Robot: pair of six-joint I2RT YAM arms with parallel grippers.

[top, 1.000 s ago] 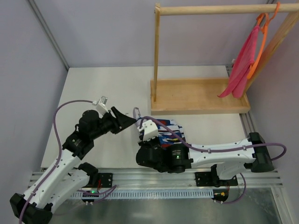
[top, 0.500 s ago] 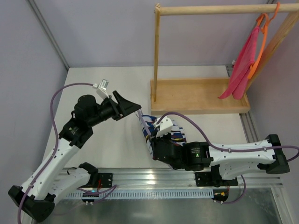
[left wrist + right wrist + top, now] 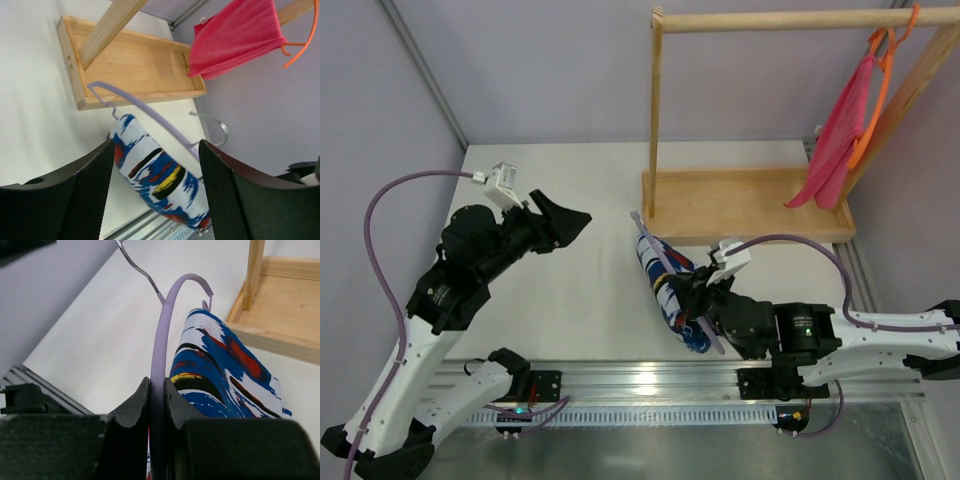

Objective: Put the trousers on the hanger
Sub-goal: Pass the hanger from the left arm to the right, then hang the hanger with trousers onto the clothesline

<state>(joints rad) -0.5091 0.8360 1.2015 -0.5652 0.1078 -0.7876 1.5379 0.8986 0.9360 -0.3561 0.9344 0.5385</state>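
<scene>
Table [image 3: 600,170] left of wooden rack [image 3: 745,205] lies open; trousers [image 3: 150,170] on hanger [image 3: 159,350] crowd rack's front, pink cloth [image 3: 835,150] its right end.

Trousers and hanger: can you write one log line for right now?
trousers: draped over hanger | right gripper: shut on hanger | left gripper: open, empty, off to the side

Two robot arms [image 3: 450,290] [image 3: 820,335], one lavender hanger [image 3: 159,350], one orange hanger [image 3: 876,95], one pair of trousers [image 3: 220,370], one pink-red cloth [image 3: 840,140], one wooden rack [image 3: 740,205]
</scene>
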